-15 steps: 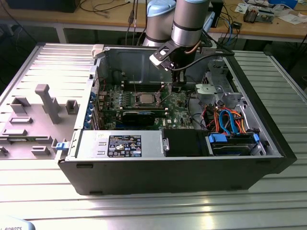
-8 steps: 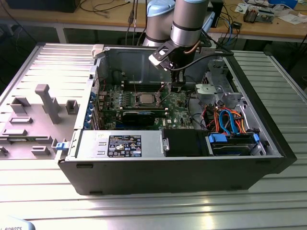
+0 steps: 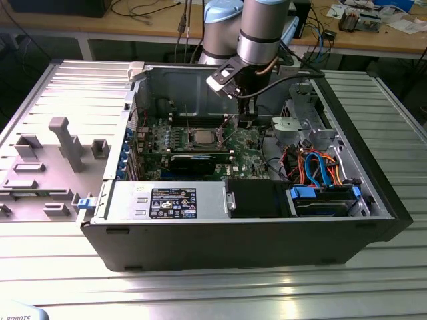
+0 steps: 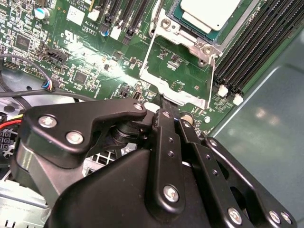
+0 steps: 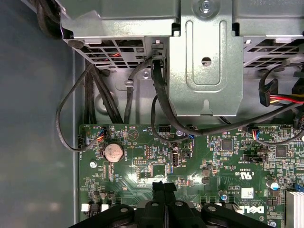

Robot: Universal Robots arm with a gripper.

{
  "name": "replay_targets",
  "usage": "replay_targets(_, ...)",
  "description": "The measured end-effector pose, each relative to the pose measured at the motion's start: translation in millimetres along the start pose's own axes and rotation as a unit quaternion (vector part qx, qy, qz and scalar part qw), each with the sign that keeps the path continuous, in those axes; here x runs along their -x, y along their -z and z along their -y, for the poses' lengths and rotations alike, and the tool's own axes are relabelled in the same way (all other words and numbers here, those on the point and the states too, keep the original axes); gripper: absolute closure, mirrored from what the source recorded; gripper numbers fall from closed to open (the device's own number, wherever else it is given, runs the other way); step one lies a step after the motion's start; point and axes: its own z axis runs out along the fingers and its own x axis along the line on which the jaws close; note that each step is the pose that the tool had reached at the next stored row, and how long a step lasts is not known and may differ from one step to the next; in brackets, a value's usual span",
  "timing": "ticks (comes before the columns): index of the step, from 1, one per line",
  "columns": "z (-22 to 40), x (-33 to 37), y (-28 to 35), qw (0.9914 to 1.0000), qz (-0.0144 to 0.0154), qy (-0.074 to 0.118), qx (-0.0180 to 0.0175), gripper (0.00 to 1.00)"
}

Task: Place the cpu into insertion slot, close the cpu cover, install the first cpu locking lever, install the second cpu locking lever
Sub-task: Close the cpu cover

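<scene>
At the exterior view's left lies a grey moulded tray with upright blocks (image 3: pixel 60 143). Right of it, filling the middle of the frame, sits an open black computer case (image 3: pixel 233 243) on a ribbed metal table (image 3: pixel 200 293). Inside the case is a green motherboard (image 3: pixel 248 162).

The small square silvery cpu (image 3: pixel 202 138) sits in the metal-rimmed square insertion slot (image 3: pixel 189 137), just above centre of the frame. In the second wrist view the cpu (image 4: pixel 209 12) lies seated in the slot (image 4: pixel 187 29). The thin silvery cpu cover (image 4: pixel 171 91) is flipped open beside the slot, with green board showing through its opening.

Just right of the slot hangs the black gripper (image 3: pixel 247 122). Its fingers are pressed together, with the tip (image 4: pixel 162 102) at the cover's outer edge. It does not pinch the edge.

Blue and orange cables (image 3: pixel 320 167) lie toward the right.
</scene>
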Motion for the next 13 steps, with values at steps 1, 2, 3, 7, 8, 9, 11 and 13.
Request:
replay_targets(1, 0.4, 0.0, 0.0, 1.00000, 0.0000, 0.000, 0.0000, 0.89)
replay_targets(2, 0.9, 0.0, 0.0, 1.00000, 0.0000, 0.000, 0.0000, 0.89)
replay_targets(3, 1.6, 0.0, 0.0, 1.00000, 0.0000, 0.000, 0.0000, 0.89)
replay_targets(7, 4.9, 0.0, 0.0, 1.00000, 0.0000, 0.000, 0.0000, 0.89)
replay_targets(8, 5.3, 0.0, 0.0, 1.00000, 0.0000, 0.000, 0.0000, 0.89)
replay_targets(9, 5.8, 0.0, 0.0, 1.00000, 0.0000, 0.000, 0.0000, 0.89)
replay_targets(11, 6.0, 0.0, 0.0, 1.00000, 0.0000, 0.000, 0.0000, 0.89)
replay_targets(13, 6.4, 0.0, 0.0, 1.00000, 0.0000, 0.000, 0.0000, 0.89)
